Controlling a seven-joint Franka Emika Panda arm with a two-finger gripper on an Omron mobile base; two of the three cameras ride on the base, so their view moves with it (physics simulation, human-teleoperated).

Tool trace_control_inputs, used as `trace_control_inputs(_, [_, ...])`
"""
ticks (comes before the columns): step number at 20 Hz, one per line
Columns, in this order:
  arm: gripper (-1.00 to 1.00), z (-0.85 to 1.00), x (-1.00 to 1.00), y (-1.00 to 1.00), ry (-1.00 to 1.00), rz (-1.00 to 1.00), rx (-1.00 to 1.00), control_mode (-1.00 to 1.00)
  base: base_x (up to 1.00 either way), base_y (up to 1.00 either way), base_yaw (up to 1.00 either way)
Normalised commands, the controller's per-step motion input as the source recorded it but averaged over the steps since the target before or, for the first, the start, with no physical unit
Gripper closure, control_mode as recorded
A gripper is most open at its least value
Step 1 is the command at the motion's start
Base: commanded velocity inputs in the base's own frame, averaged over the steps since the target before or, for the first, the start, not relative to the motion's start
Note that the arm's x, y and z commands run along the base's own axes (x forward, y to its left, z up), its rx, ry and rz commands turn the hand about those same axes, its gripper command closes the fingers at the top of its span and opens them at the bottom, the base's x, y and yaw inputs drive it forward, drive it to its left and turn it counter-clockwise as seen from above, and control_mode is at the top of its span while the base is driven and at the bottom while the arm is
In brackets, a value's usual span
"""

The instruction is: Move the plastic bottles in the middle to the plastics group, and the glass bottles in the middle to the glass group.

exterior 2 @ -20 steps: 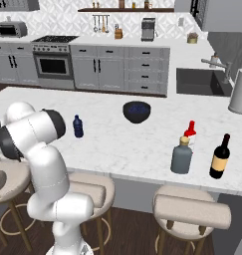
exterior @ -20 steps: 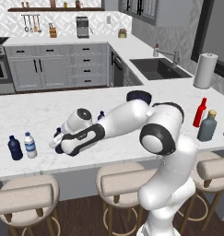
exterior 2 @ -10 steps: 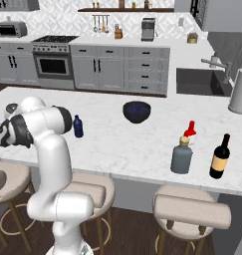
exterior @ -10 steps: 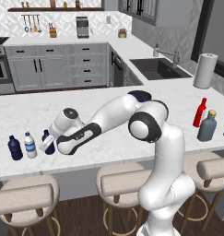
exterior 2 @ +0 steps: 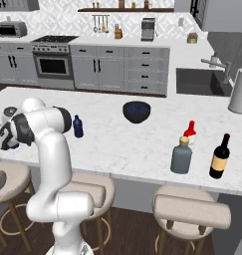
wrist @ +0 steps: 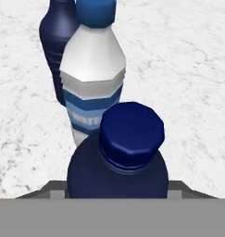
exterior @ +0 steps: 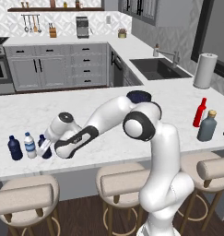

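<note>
Swung farther left since earlier, gripper seemingly gripping a ribbed navy plastic bottle, finger contact hidden, just beside clear blue-labelled bottle, second navy bottle behind, on speckled white marble counter.

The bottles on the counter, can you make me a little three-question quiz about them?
1. True or false: the navy bottle nearest the gripper stands right beside the clear blue-label bottle.
2. Which bottle stands closest to the slender red bottle? A) grey bottle with tan stopper B) clear blue-label bottle C) the navy bottle alone mid-counter
3. Fill in: the dark bowl sits on the ____ counter.

Key: 1 true; 2 A; 3 marble.
</note>
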Motion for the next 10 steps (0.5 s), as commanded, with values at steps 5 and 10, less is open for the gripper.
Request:
trace_control_inputs(5, [1.00,-0.28,0.17,0.00,0.00,0.07,0.00,-1.00,0.00,0.00,0.00])
trace_control_inputs(10, [1.00,-0.24,0.05,-0.04,0.00,0.07,0.00,-1.00,0.00,0.00,0.00])
